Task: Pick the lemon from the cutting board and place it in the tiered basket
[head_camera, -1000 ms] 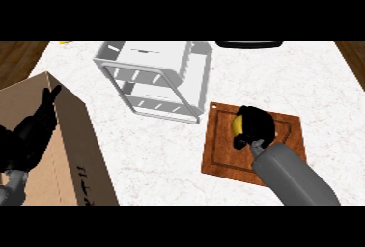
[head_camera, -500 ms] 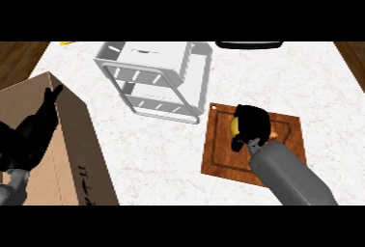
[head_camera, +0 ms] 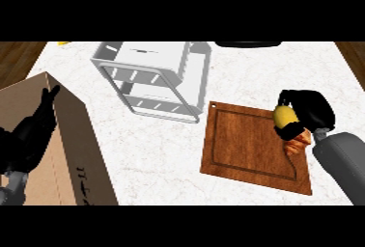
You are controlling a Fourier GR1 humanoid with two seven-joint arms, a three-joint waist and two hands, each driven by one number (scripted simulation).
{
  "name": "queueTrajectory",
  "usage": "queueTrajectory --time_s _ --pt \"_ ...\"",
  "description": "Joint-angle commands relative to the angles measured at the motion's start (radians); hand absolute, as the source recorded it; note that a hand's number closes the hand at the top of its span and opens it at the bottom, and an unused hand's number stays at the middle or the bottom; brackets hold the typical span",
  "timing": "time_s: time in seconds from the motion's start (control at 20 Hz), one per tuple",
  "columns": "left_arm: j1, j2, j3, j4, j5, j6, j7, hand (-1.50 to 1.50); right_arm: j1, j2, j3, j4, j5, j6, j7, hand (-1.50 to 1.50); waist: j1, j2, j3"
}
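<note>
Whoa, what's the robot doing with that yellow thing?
The robot's right hand has its fingers curled round the lemon, at the right side of the board. The lemon is meant for the basket, which stands left of the board, and it isn't in there yet. The left hand rests open by the box.

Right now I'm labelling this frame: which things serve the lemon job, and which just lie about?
Job: lemon, right hand with fingers curled round it, cutting board, tiered basket.
Lying about: cardboard box, pastry, resting left hand.
</note>
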Motion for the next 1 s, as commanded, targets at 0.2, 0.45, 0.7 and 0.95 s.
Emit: queueTrajectory --time_s 0.2,0.45,0.7,0.95 --pt "0.029 -0.063 -0.016 0.057 0.040 -0.028 -0.031 0.00 -0.037 0.025 -0.232 -0.163 -0.259 -0.146 -0.255 1.50 -0.029 0.003 -0.016" --pt "0.046 -0.109 -0.062 0.044 0.005 0.000 -0.057 0.00 -0.047 0.010 -0.282 -0.270 -0.352 -0.063 -0.303 1.50 -0.017 0.001 -0.017" --pt "0.037 -0.070 -0.042 -0.009 0.020 0.006 -0.001 0.00 -0.112 -0.011 -0.288 -0.407 -0.404 0.094 -0.156 1.50 -0.008 -0.002 -0.017" --pt "0.079 -0.056 -0.034 -0.003 0.038 -0.046 -0.046 0.00 -0.268 0.070 -0.222 -0.415 -0.358 0.146 0.013 1.50 0.022 0.002 -0.019"
